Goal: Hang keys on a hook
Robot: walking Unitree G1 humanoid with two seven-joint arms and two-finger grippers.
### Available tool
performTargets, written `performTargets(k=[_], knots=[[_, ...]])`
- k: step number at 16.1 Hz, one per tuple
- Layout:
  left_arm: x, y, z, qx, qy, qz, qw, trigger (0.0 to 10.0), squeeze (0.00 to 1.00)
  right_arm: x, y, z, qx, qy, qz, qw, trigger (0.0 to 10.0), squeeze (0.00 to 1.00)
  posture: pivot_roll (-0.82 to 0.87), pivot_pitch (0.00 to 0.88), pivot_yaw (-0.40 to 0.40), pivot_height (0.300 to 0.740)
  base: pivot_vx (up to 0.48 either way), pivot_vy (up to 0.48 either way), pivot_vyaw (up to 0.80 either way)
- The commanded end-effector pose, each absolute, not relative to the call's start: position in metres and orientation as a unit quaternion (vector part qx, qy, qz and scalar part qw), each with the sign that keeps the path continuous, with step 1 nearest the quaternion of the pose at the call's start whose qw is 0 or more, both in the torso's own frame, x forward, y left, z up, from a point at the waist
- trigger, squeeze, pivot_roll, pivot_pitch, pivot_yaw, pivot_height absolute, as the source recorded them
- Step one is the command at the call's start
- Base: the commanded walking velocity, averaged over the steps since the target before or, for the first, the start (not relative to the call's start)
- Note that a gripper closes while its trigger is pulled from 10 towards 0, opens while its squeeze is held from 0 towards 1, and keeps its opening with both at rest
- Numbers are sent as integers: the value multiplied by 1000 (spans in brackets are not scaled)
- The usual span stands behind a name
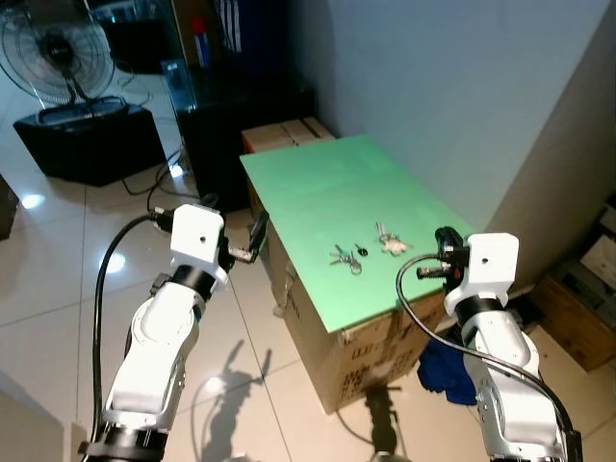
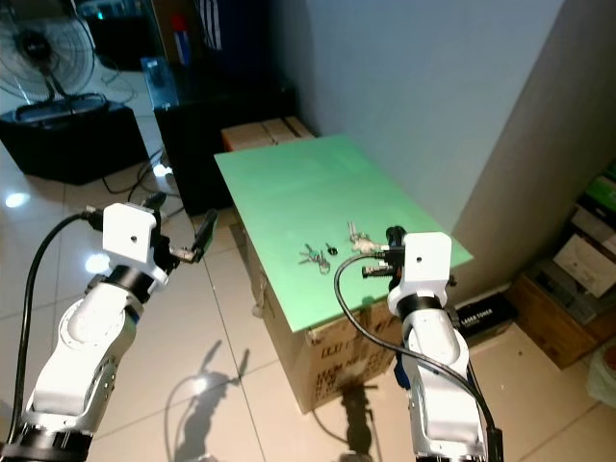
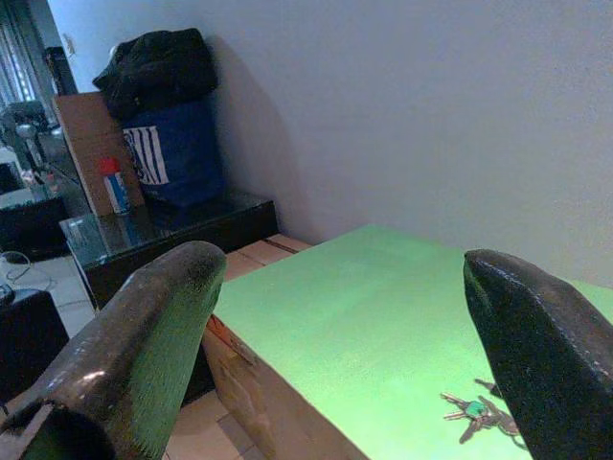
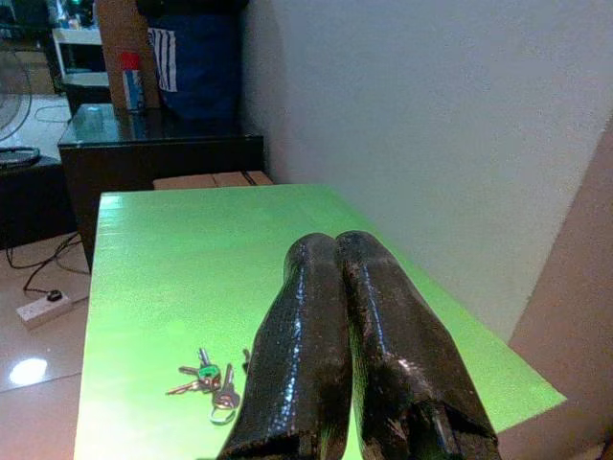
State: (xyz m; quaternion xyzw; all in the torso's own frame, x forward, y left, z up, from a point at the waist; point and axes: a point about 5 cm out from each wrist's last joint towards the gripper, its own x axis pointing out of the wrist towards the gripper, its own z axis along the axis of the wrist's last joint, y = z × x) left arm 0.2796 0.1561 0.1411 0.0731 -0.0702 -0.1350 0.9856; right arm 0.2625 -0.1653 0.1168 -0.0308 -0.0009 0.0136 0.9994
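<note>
Two key bunches (image 1: pixel 346 258) lie on our green table (image 1: pixel 318 188) | left gripper (image 1: pixel 256 234) spread wide (off the table's edge) | right gripper (image 1: pixel 445 252) pressed closed, holding nothing

Both arms cut off at near edge of eye views, w/ elbows & up out of frame. Fan (image 1: pixel 60 53) cropped by far-left corner. Pale key bunch (image 1: pixel 389 241) too small to count keys; dark bit (image 1: pixel 361 250) beside it unidentifiable. Keys (image 4: pixel 209 378) partly behind right gripper's fingers (image 4: pixel 350 355). Boxes (image 1: pixel 585 303) at right cut by edge.
</note>
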Motion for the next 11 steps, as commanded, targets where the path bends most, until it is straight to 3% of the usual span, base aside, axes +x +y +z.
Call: performTargets(k=[1,11], knots=[[283,159,144,85,-78,-129,985,10000,0,260,-164,120,-28,-1,15,999,10000,0,-166,0,24,740,0,0,0],[282,154,136,111,-72,-154,979,10000,0,257,-162,120,-31,2,25,999,10000,0,-161,0,20,740,0,0,0]])
